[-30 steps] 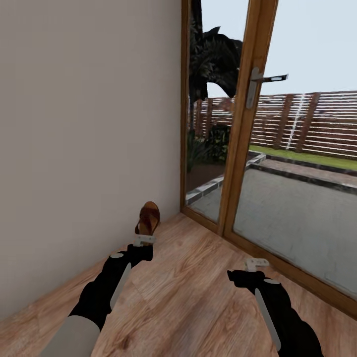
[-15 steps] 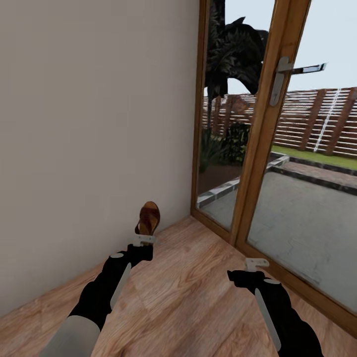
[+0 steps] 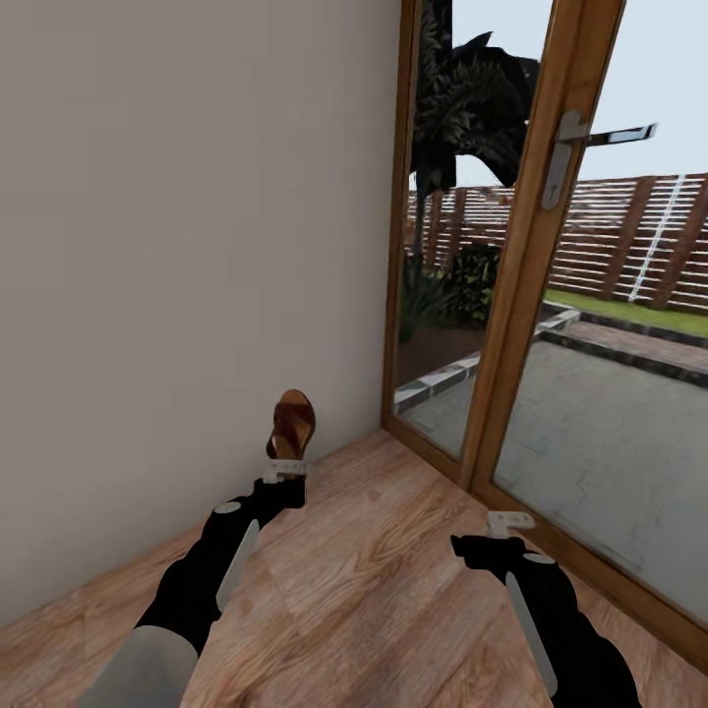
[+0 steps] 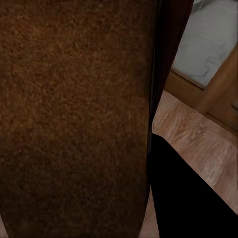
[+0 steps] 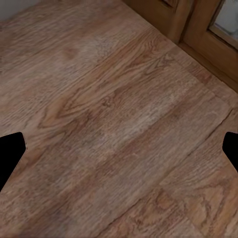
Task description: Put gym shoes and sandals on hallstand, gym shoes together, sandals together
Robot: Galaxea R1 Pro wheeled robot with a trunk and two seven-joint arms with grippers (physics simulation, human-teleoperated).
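Sandal [image 3: 291,426]: dark brown leather, held off the corridor floor [image 3: 393,551] and standing roughly upright, toe end up, in front of the beige wall [image 3: 187,246]. No brand, label or legible writing on it. Its lower end sits in the left gripper [image 3: 284,471], whose black fingers are clamped on it. In the left wrist view the sandal's grainy brown surface [image 4: 74,114] lies right against the camera, with floor planks and a wooden frame past its edge.

Right gripper [image 3: 510,522]: low over the wood-plank floor, well apart from the sandal, nothing between the fingers. Right wrist view shows its dark fingertips [image 5: 10,151] spread wide over bare planks.

Glazed wooden door [image 3: 511,295] with a metal lever handle [image 3: 590,138] stands to the right of the wall.
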